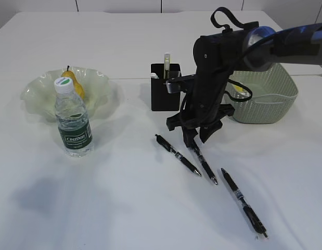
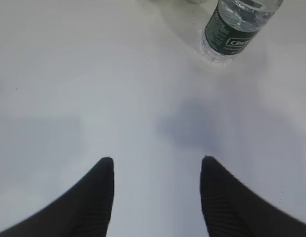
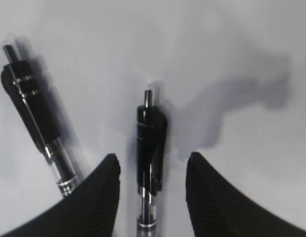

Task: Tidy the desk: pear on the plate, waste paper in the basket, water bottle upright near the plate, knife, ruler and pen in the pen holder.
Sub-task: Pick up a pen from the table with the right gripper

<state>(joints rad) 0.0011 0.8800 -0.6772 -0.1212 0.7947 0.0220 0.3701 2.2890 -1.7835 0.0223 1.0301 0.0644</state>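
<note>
On the white worktop (image 1: pixel 124 208) three black pens lie in a loose row. The middle pen (image 1: pixel 203 162) has its clicker end hidden under the right hand (image 1: pixel 198 136) in the exterior view. The right wrist view shows that end lying between the two dark fingers (image 3: pixel 93 197), which stand apart on either side of the barrel; whether they touch it cannot be told, and the pen lies flat on the worktop. The left pen (image 1: pixel 177 154) lies just beside it, its lower part cut off in the wrist view by the finger. The third pen (image 1: pixel 243 202) lies apart, toward the near right.

Behind the hand stands the black pen holder (image 1: pixel 165 87), with a pale upright item sticking out of it that is too small to name; a light object at its right edge is partly hidden by the arm. The green basket (image 1: pixel 265 94) sits to the right, partly covered by the arm, and what is inside it is hard to make out.

The water bottle (image 1: pixel 73 120) stands upright, touching or just in front of the ruffled plate (image 1: pixel 103 88), and it hides much of the pear (image 1: pixel 72 82) lying in the plate.

The left hand (image 2: pixel 156 170) is outside the exterior view; its wrist camera shows its fingers spread over bare worktop, holding nothing, with the bottle's lower part at the top edge.
</note>
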